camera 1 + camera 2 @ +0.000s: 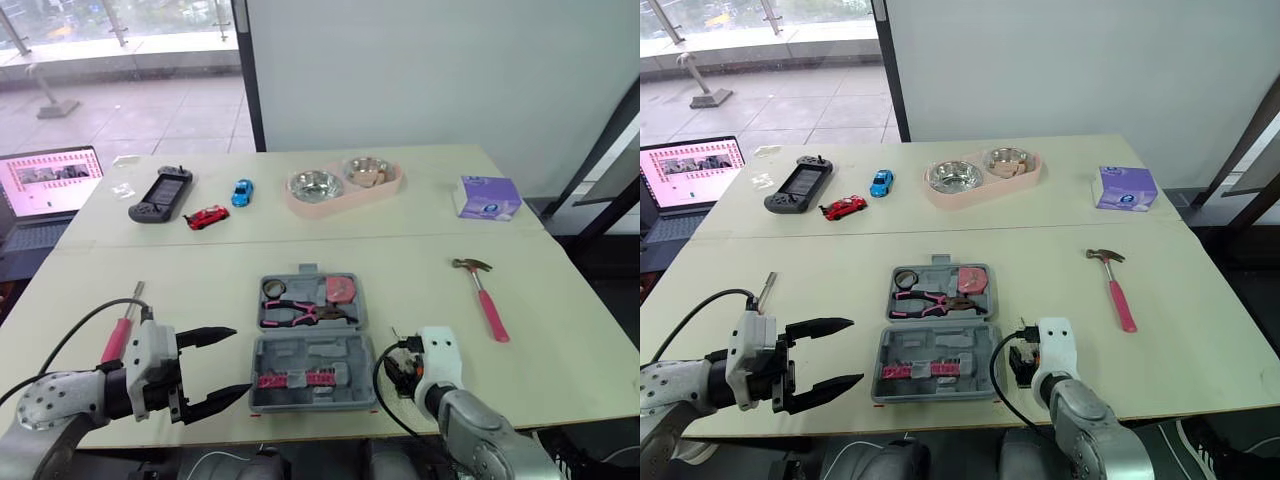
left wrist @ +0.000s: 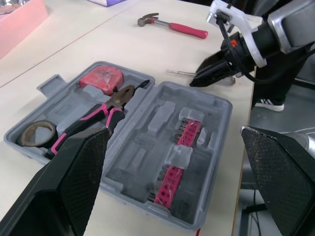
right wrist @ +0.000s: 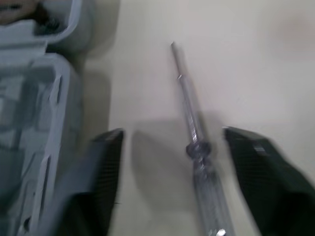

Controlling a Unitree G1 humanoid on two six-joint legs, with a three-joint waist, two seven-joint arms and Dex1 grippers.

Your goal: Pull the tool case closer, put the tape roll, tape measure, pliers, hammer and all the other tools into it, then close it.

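We are looking down on a pale table (image 1: 420,270) with the tool case (image 1: 330,355) lying open at the near middle, its two halves set one behind the other. The far half is holding the pliers (image 1: 300,314), lying left to right with the nose pointing right. Behind them in that half are the tape roll (image 1: 274,290) on the left and the tape measure (image 1: 340,289) on the right. The near half is carrying a pink strip of bits (image 1: 295,379).

At the far side a pink feeder (image 1: 345,195) is holding two metal bowls. The right one has some light-brown pieces in it that we cannot identify.

The hammer (image 1: 488,305) is lying well right of the case, with its head at the far end and its pink handle running near and slightly right. A pink-handled screwdriver (image 1: 120,338) is lying at the near left, tip pointing far. A clear screwdriver (image 3: 194,132) is lying just right of the case, also tip far.

The left gripper (image 1: 240,360) is hovering left of the case with its jaws spread wide and grasping nothing. The right gripper (image 3: 172,135) is sitting low over the clear screwdriver, its jaws released on either side of it.
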